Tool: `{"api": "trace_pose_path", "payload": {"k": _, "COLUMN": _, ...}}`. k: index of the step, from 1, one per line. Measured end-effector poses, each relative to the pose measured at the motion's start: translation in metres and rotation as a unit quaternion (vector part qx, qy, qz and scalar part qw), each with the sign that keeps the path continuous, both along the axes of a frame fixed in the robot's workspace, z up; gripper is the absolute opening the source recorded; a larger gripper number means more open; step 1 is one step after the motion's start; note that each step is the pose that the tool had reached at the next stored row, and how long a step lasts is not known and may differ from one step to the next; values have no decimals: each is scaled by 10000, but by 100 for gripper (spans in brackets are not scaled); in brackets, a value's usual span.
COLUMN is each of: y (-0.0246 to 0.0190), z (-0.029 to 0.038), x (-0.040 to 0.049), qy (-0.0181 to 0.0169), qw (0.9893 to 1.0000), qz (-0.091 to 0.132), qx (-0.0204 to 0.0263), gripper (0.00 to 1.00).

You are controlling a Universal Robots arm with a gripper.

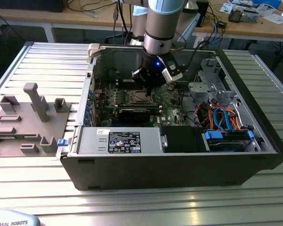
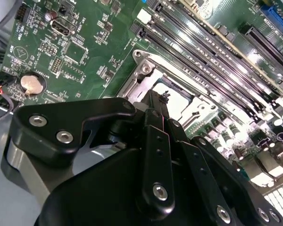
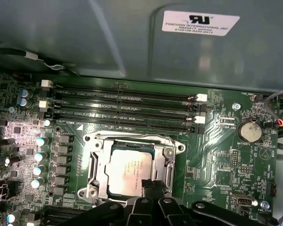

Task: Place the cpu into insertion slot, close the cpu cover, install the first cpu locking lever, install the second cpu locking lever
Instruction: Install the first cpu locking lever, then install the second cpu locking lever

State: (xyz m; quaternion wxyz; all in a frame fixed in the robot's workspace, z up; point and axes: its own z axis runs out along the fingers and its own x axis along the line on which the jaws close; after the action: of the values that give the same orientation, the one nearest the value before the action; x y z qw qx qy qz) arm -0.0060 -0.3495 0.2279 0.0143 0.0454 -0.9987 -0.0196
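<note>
Silver-grey square cpu (image 3: 127,172) lies seated under the closed thin silvery cpu cover (image 3: 96,165). My black hand (image 3: 151,184), fingers pressed together and empty, hovers at the cover's edge, presumably for the levers.

An open computer case (image 1: 254,162) lies on a ribbed metal table (image 1: 47,61) (grey fixture block (image 1: 26,125) beside it).

ribbed metal table (image 1: 47,56), computer case (image 1: 179,165), grey fixture (image 1: 23,125)
</note>
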Motion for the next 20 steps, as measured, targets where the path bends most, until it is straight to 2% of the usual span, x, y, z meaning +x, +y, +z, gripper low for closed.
{"api": "trace_pose_path", "payload": {"k": 3, "y": 0, "z": 75, "x": 0, "qy": 0, "qw": 10000, "qz": 0, "qx": 2, "gripper": 11}}
{"api": "trace_pose_path", "payload": {"k": 16, "y": 0, "z": 77, "x": 0, "qy": 0, "qw": 10000, "qz": 0, "qx": 2, "gripper": 11}}
{"api": "trace_pose_path", "payload": {"k": 20, "y": -27, "z": 77, "x": 0, "qy": 0, "qw": 10000, "qz": 0, "qx": 2, "gripper": 11}}
